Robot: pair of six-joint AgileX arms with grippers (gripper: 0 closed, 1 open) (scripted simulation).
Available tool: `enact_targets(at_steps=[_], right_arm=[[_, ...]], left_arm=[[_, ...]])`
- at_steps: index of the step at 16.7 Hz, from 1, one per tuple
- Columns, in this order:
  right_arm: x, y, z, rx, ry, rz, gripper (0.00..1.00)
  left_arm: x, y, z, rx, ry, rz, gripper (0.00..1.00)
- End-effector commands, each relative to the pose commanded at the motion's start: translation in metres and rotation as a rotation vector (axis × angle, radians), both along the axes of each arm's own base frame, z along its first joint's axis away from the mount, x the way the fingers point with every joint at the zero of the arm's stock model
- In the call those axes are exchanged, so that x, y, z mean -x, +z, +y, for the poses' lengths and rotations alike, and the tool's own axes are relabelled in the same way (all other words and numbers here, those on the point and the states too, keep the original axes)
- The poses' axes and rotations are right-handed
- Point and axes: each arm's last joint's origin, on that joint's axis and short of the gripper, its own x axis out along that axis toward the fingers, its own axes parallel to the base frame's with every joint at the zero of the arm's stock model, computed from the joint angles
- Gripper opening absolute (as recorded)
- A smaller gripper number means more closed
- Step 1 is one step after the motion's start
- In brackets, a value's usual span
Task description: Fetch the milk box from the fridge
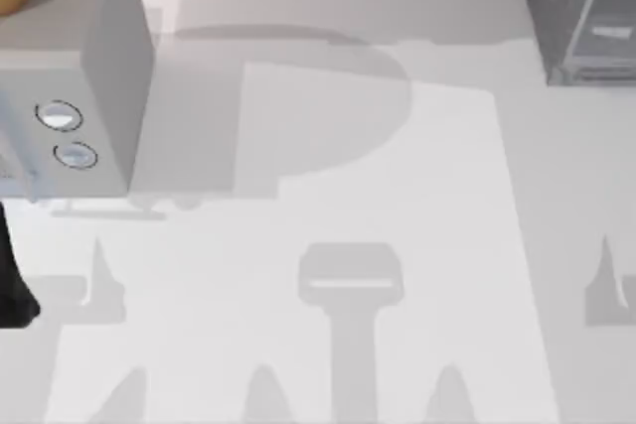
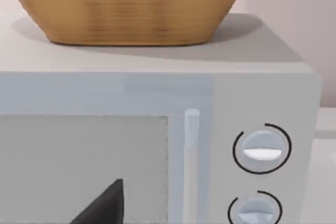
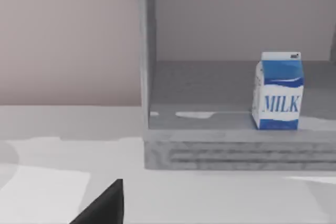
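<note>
Top view: the table lies nearest, the fridge at its far right corner.

Left wrist view: a basket sits atop the two-knob box.

Right wrist view: the milk box stands upright on the fridge's bottom shelf.

Both grippers' finger spread I cannot tell. Approach looks barely begun; next, the right arm should reach in.

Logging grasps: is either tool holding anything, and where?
Nothing is held. The milk box stands upright, untouched, on the fridge floor.
</note>
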Motion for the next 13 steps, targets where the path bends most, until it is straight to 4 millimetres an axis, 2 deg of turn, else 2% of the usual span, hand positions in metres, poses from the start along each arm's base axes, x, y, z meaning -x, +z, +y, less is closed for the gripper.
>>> enact_targets(at_steps=[3, 7, 10, 13], right_arm=[[-0.001, 0.001, 0.000, 0.001, 0.000, -0.002, 1.00], [-0.009, 0.012, -0.005, 0.007, -0.002, -0.029, 1.00], [-0.024, 0.021, -0.013, 0.017, -0.006, -0.050, 1.00], [-0.046, 0.020, -0.027, 0.019, -0.008, -0.034, 1.00]], left_arm=[[0.000, 0.000, 0.000, 0.000, 0.000, 0.000, 1.00], [0.000, 0.000, 0.000, 0.000, 0.000, 0.000, 1.00], [0.000, 0.000, 0.000, 0.000, 0.000, 0.000, 1.00], [0.000, 0.000, 0.000, 0.000, 0.000, 0.000, 1.00]])
